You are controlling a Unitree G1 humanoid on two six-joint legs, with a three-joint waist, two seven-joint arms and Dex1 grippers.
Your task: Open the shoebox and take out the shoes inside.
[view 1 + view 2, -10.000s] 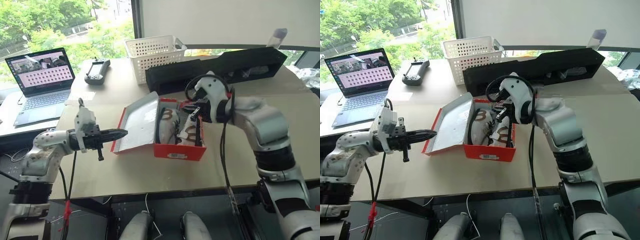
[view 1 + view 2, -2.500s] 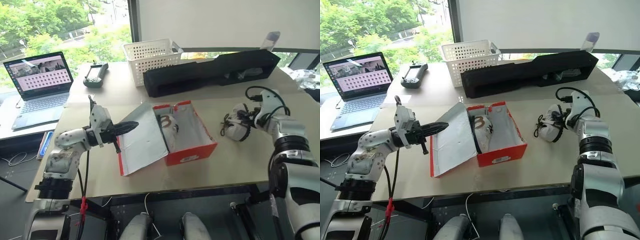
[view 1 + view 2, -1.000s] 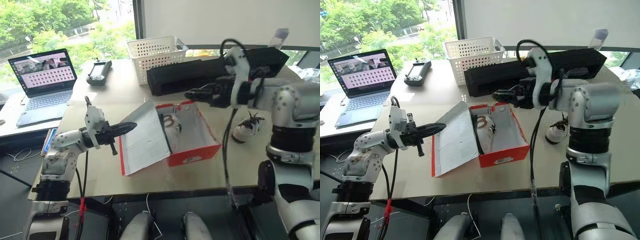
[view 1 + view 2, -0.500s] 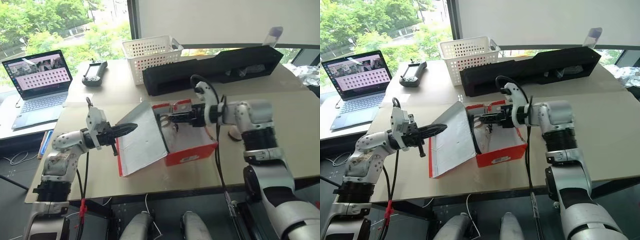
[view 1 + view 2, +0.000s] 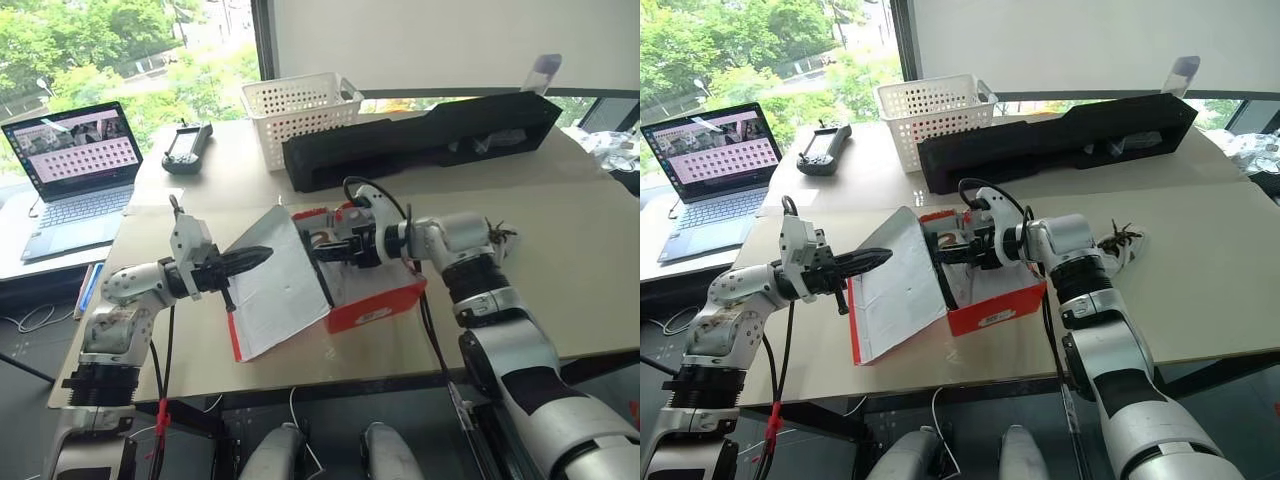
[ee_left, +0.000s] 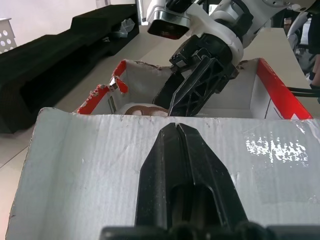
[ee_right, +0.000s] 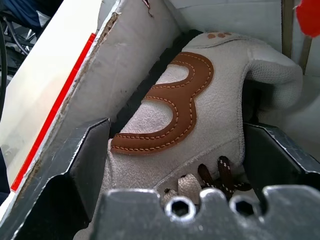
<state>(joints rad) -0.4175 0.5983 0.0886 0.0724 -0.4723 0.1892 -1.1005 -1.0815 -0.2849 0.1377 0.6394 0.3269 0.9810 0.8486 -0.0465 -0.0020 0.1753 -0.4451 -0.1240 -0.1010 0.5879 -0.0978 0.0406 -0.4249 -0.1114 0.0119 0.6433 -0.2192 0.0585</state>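
Shoebox: the red shoebox (image 5: 375, 300) sits open on the surface (image 5: 560, 280), near its front edge, lid (image 5: 280, 290) swung out to the robot's left with its pale inside tilted up.
Left claw: the left claw (image 5: 262, 255) is shut, fingers pressed together — its tip is over the middle of the lid.
Right claw: the right claw (image 5: 322, 252) is inside the box, jaws spread wide on either side of a shoe, not yet closed on it.
Shoe in box: one whitish-grey shoe (image 7: 200, 120) with a brown curved marking lies against the wall next to the lid, laces toward the claw.
Other shoe: the second shoe (image 5: 1118, 245) lies on the surface to the right of the box, just behind the right arm.
Behind: a long black box (image 5: 420, 140) and a white basket (image 5: 300, 115) — the black box close to the shoebox.
Far left: a laptop (image 5: 75, 175), screen lit.
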